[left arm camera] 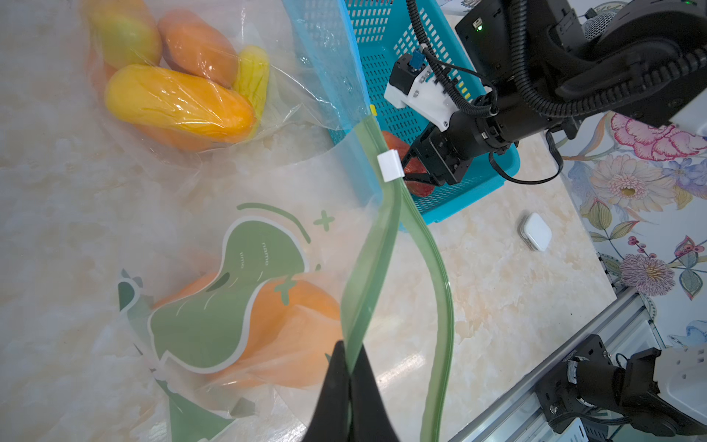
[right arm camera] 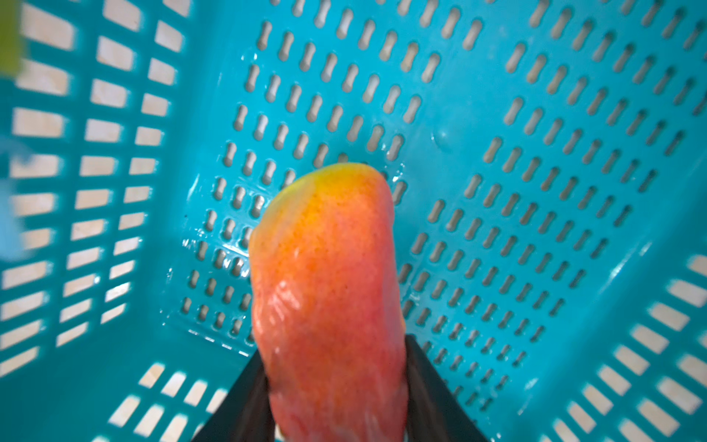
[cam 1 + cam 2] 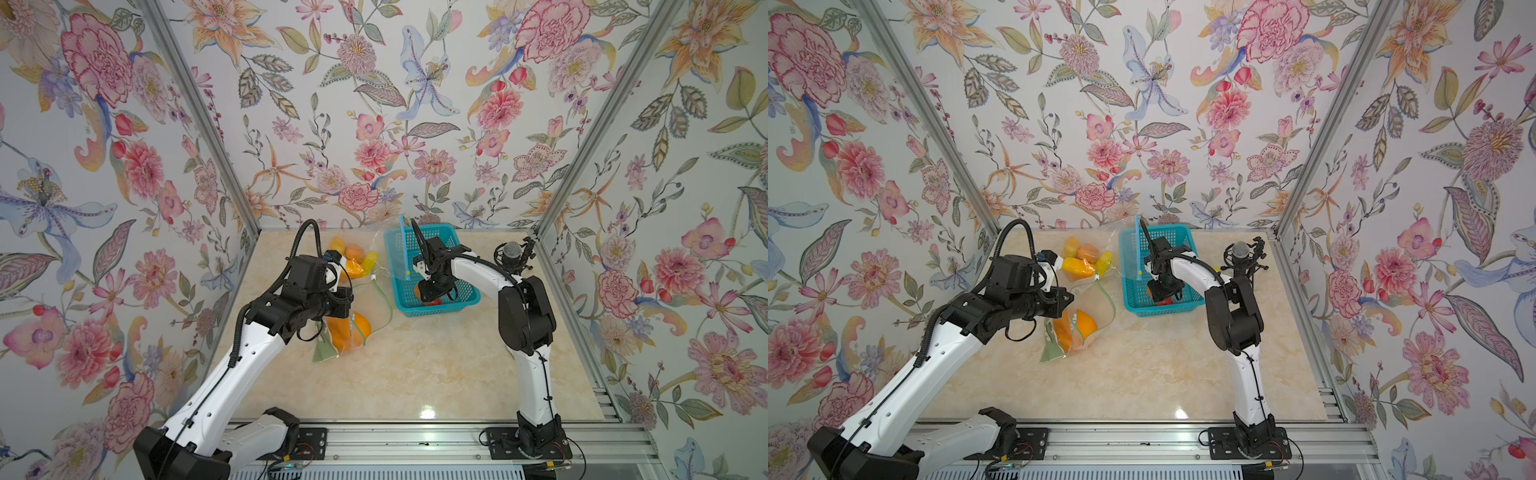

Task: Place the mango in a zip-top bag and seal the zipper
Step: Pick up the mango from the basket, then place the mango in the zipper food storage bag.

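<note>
The zip-top bag (image 1: 214, 306) with a green print lies on the table with an orange mango (image 1: 302, 317) inside it, and it also shows in a top view as the bag (image 3: 349, 328). Its green zipper strips (image 1: 371, 268) stand apart, with a white slider (image 1: 390, 165) at the far end. My left gripper (image 1: 350, 356) is shut on one green strip. In the blue basket (image 3: 440, 232), my right gripper (image 2: 334, 348) has its fingers pressed on both sides of a red-orange mango (image 2: 325, 268), which is mostly hidden under the gripper in the top views.
A second clear bag (image 1: 180, 99) with a blue zipper holds several mangoes behind the first, against the basket's left wall. A microphone (image 3: 513, 251) stands at the back right. A small white object (image 1: 535, 231) lies on the table. An aluminium rail (image 3: 415, 440) runs along the front.
</note>
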You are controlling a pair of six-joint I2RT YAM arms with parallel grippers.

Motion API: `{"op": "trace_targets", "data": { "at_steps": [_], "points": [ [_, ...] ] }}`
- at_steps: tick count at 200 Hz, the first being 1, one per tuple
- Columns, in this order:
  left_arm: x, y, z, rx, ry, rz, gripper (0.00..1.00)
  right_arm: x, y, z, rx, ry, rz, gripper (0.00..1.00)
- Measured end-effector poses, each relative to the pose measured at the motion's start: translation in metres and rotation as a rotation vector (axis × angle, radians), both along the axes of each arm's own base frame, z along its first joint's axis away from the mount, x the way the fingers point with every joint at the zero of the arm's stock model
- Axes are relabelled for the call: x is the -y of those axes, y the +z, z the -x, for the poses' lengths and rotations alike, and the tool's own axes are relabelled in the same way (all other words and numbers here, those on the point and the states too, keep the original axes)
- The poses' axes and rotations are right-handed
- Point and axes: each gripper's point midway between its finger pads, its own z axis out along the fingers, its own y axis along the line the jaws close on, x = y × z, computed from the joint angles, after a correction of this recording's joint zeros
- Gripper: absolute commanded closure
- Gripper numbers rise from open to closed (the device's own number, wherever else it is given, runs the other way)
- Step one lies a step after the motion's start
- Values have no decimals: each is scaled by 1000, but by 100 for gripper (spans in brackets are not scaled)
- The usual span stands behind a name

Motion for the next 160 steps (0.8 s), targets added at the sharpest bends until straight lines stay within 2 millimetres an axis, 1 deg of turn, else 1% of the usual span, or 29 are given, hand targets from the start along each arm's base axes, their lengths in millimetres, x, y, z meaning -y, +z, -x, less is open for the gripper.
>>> {"op": "trace_targets", "data": {
  "at_steps": [12, 24, 40, 43, 55, 76, 89, 107, 124, 142, 160],
  "points": [
    [0, 0, 0, 0, 0, 0, 100, -1, 11, -1, 18, -5, -16, 56],
    [0, 0, 0, 0, 0, 0, 100, -3, 30, -3, 56, -12, -44, 56],
    [0, 0, 0, 1, 0, 1, 100, -6, 68, -6, 133, -19, -99, 56],
    [0, 0, 0, 1, 0, 0, 100, -7, 78, -6, 154, -22, -115, 56],
    [0, 0, 0, 2, 0, 1, 100, -7, 109, -4, 222, -28, -164, 56],
    [0, 0, -1, 2, 0, 1, 100, -7, 159, 7, 319, -35, -258, 56],
    [0, 0, -1, 2, 0, 1, 100, -8, 181, 17, 353, -32, -318, 56],
    [0, 0, -1, 3, 0, 1, 100, -14, 199, 32, 373, -19, -397, 55],
    [0, 0, -1, 2, 0, 1, 100, -29, 211, 50, 370, 9, -473, 55],
    [0, -1, -1, 1, 0, 0, 100, -53, 219, 73, 357, 59, -556, 55],
    [1, -2, -1, -3, 0, -1, 100, -84, 224, 100, 340, 125, -646, 55]
  ]
}}
